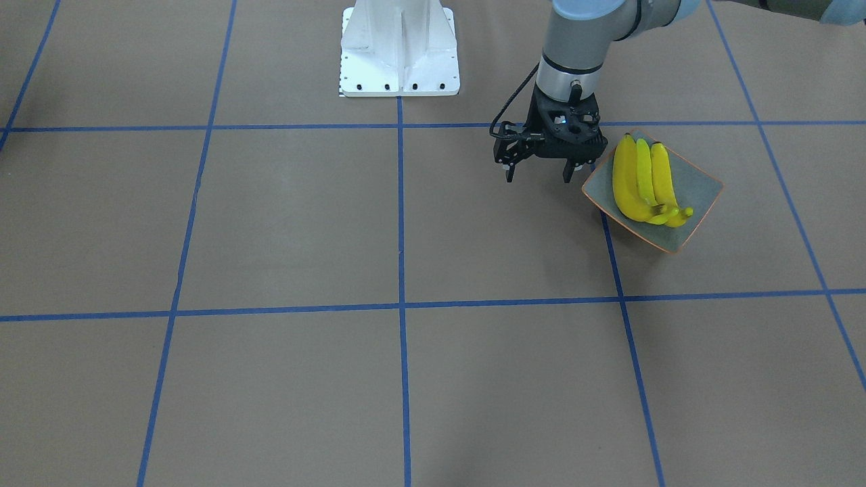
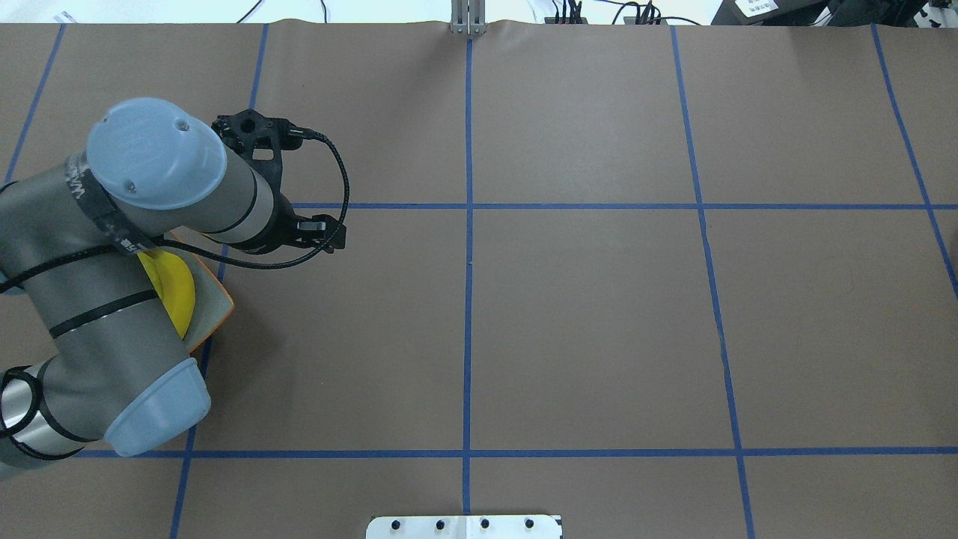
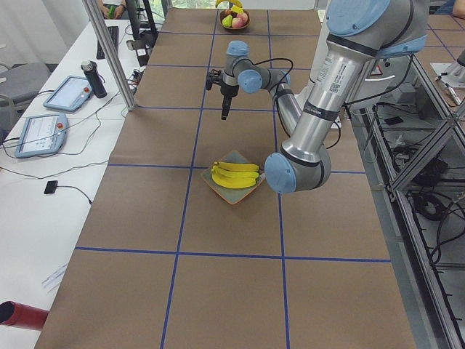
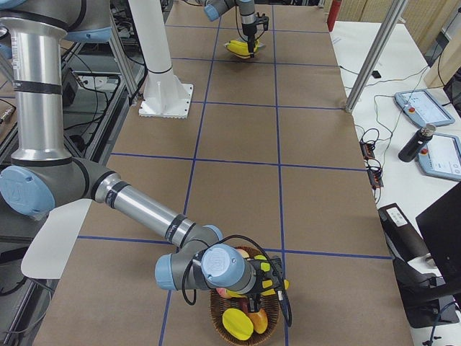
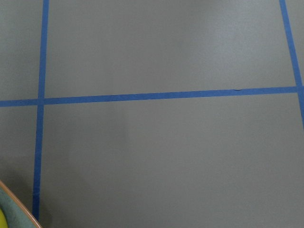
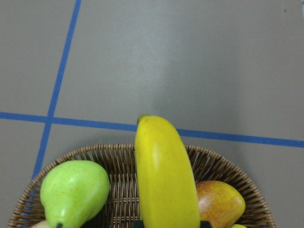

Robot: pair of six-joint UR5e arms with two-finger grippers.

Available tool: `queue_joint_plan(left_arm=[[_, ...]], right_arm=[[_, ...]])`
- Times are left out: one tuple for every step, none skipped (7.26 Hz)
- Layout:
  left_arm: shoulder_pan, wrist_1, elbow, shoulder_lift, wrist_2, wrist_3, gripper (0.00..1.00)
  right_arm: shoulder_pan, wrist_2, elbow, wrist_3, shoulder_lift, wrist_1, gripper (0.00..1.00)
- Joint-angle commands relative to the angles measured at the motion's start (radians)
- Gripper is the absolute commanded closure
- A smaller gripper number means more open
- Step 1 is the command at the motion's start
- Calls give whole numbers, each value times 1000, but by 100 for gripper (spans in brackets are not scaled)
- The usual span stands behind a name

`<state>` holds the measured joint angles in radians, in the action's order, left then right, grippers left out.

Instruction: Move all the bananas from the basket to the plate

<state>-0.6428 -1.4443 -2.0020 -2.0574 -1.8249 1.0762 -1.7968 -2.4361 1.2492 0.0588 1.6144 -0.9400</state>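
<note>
Table (image 1: 270, 223): brown cover, blue tape grid.
Left arm (image 2: 127, 224): reaches over the plate's part of the table.
Right arm (image 4: 137, 205): bends down to the basket, well apart from the plate.
Basket (image 6: 213, 164): woven wicker, holds a green pear (image 6: 73, 190) and a red-yellow fruit (image 6: 218, 199).
Plate (image 1: 700, 186): flat on the table, with 3 bananas (image 1: 639, 179) lying side by side on it, touching.
4th banana (image 6: 164, 175): over the basket's middle, stem tip past the rim, centred under the right wrist camera.
Left gripper (image 1: 538, 177): just beside the plate, pointing down, fingers spread wide, holding nothing.
Right gripper (image 4: 266, 281): over the basket. It is clamped on the 4th banana.
</note>
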Motion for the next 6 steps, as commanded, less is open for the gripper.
queue_joint_plan(left_arm=[[6, -37, 5, -13, -1, 54, 0], [6, -142, 32, -12, -1, 92, 0], [8, -253, 76, -13, -1, 156, 0], [9, -374, 122, -16, -1, 209, 0], [12, -469, 164, -33, -1, 262, 0], [26, -496, 195, -70, -1, 274, 0]], right_arm=[[96, -110, 71, -96, -25, -43, 100], [170, -165, 110, -257, -46, -34, 100], [257, -167, 181, -371, -77, -33, 100], [325, -169, 218, -502, -132, -33, 100], [393, -167, 263, -607, -175, -34, 100], [460, -167, 297, -705, -224, -33, 100]])
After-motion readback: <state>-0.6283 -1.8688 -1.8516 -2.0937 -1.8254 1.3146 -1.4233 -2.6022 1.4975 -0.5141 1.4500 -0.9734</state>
